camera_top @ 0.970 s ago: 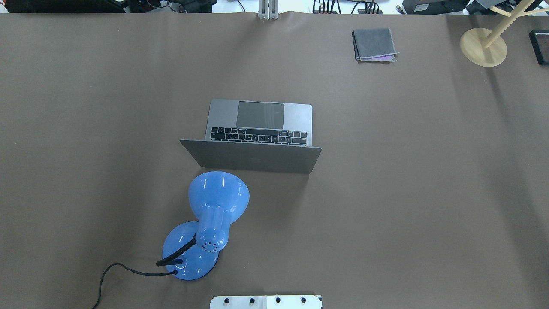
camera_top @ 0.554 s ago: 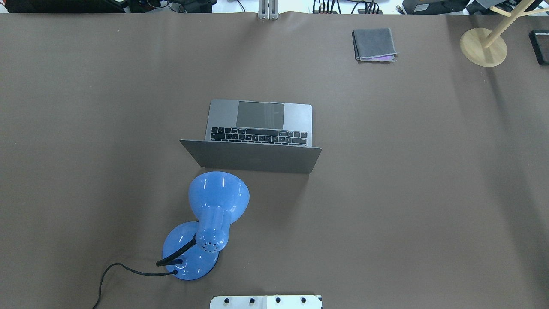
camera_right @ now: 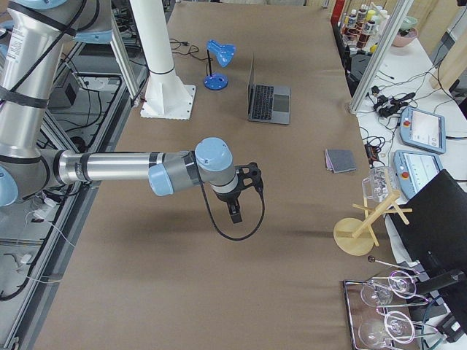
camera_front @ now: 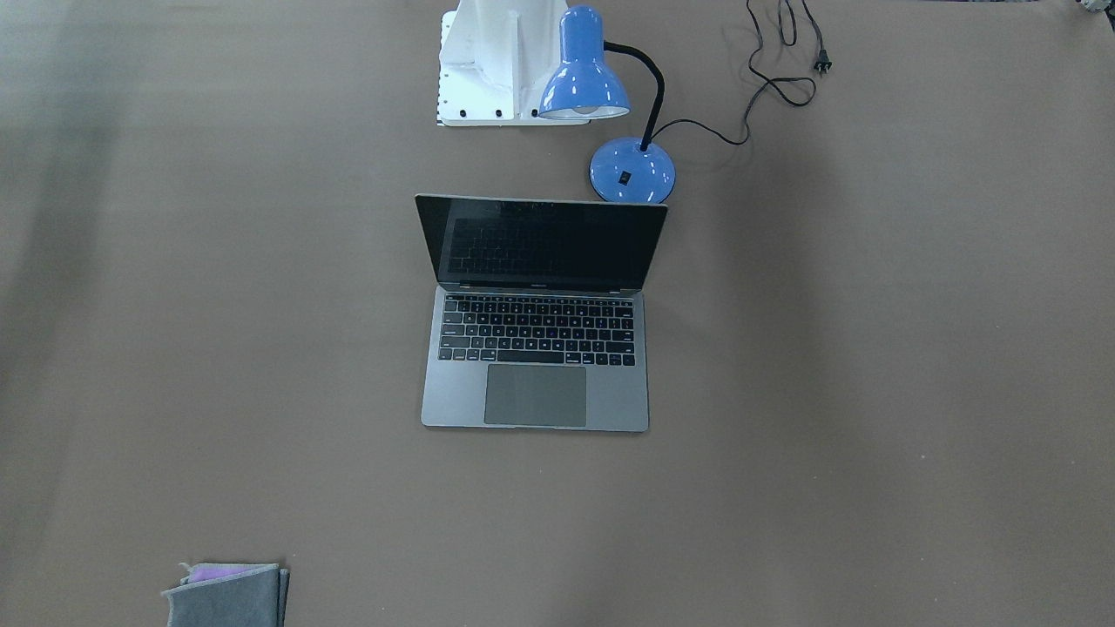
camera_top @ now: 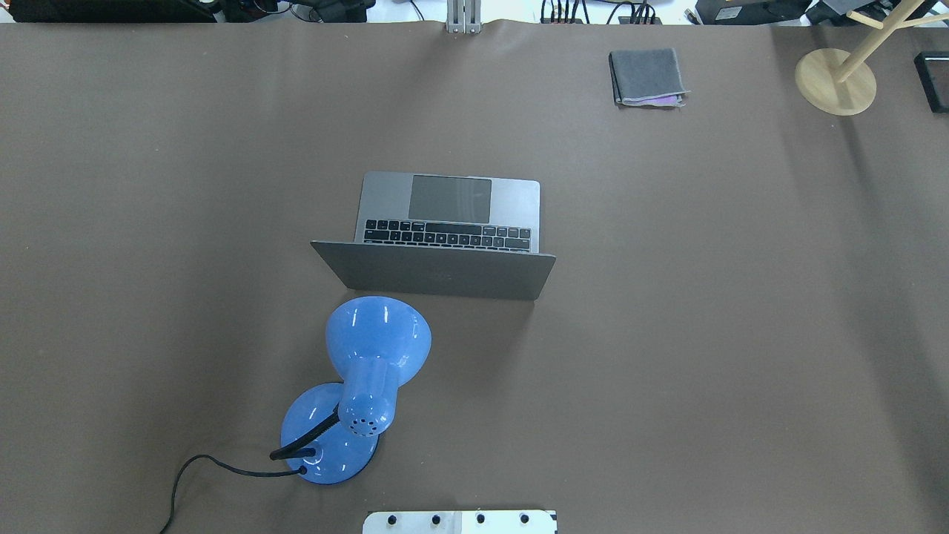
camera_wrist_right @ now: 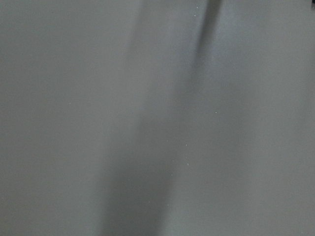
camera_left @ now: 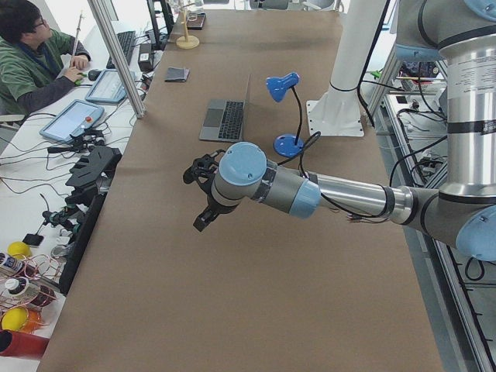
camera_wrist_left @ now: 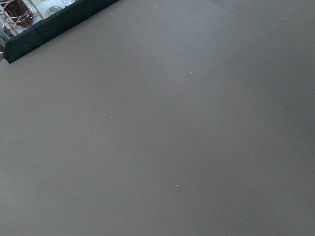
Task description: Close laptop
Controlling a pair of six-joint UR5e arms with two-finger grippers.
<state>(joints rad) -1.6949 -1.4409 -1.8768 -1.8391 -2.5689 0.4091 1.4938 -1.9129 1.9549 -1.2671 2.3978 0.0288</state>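
The laptop [camera_top: 449, 215] stands open in the middle of the table, its grey lid [camera_top: 437, 271] upright and turned toward the robot's side. The front-facing view shows its black screen [camera_front: 540, 244], black keys and large trackpad. It also shows in the left view [camera_left: 225, 118] and the right view [camera_right: 268, 100]. My left gripper [camera_left: 203, 200] hangs over bare table far from the laptop, seen only in the left view. My right gripper [camera_right: 244, 193] hangs over bare table at the other end, seen only in the right view. I cannot tell whether either is open or shut. The right wrist view shows only brown table; the left also shows a dark edge with things beyond it.
A blue desk lamp [camera_top: 371, 356] stands just behind the laptop lid on the robot's side, its cord [camera_front: 766, 83] trailing off. A folded grey cloth [camera_top: 646, 76] and a wooden stand [camera_top: 835, 80] are at the far right. A person sits beside the table [camera_left: 31, 58].
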